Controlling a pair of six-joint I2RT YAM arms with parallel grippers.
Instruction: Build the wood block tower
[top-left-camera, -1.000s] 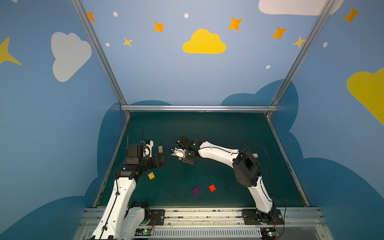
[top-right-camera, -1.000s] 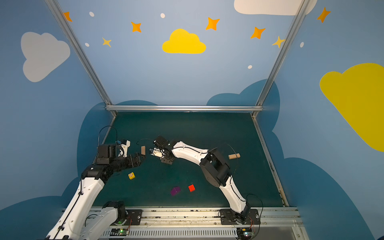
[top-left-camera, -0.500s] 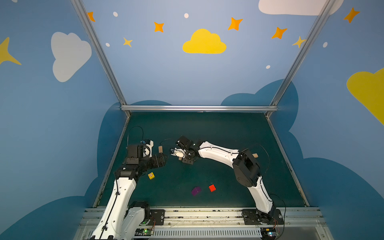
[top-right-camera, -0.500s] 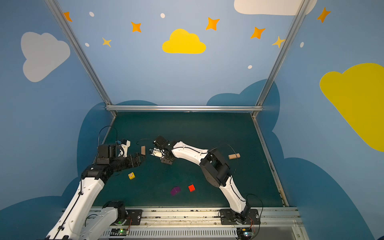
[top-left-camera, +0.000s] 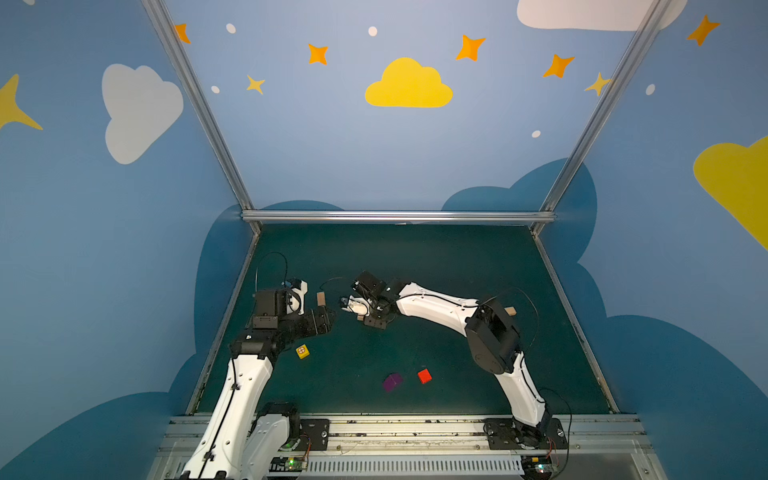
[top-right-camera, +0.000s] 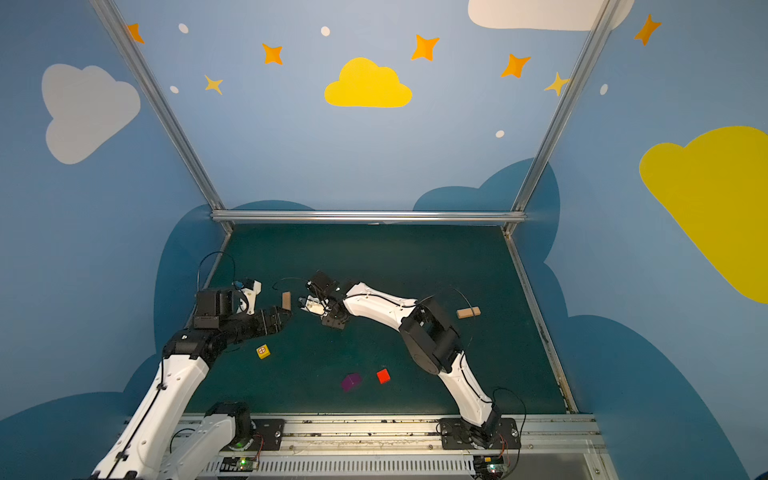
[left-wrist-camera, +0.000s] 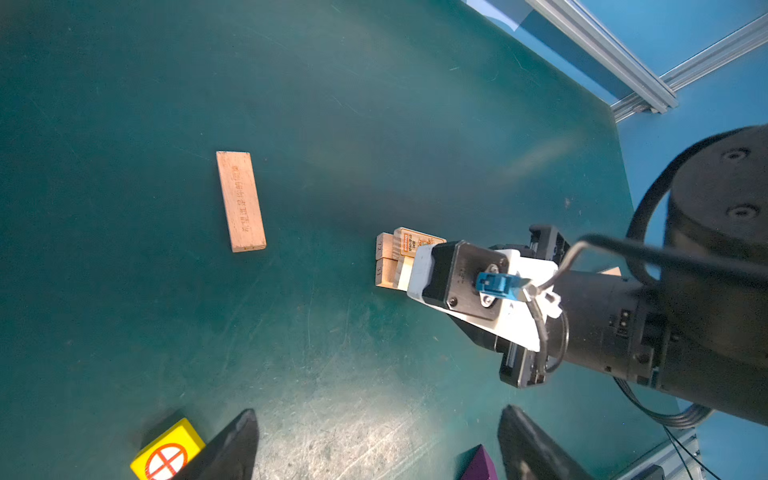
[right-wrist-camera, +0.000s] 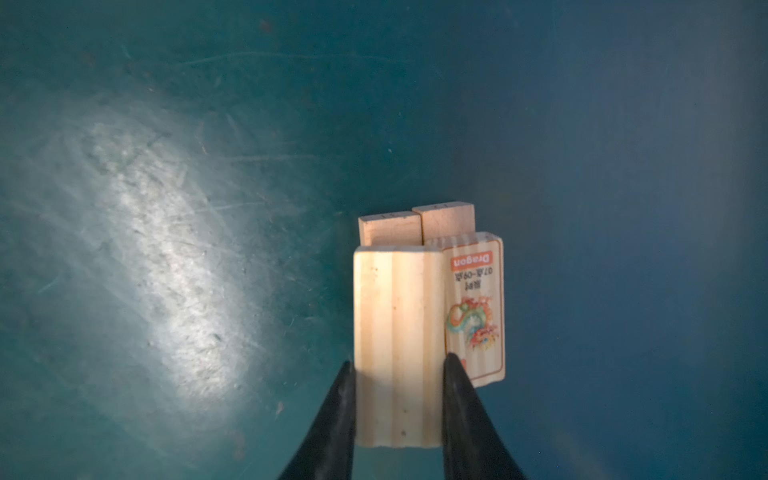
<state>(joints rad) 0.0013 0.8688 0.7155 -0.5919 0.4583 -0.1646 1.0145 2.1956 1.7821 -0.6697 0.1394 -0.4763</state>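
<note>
We tag this as a robot lab cell, a staged data-collection booth, not a home or shop. Two white arms, left arm (top-left-camera: 245, 386) and right arm (top-left-camera: 432, 305), are bolted on black plates to a metal base rail (top-left-camera: 415, 428) at the front edge. Bare circuit boards (top-left-camera: 291, 462) with green lights and loose cables sit below it. Aluminium frame posts (top-left-camera: 199, 108) box in a dark green tabletop (top-left-camera: 415, 257), which looks scuffed in the wrist views. Walls are blue panels painted with a yellow cloud (top-left-camera: 408, 85), stars and dots. Props on the tabletop: wood blocks (top-right-camera: 468, 312) and small coloured cubes (top-left-camera: 424, 375).
</note>
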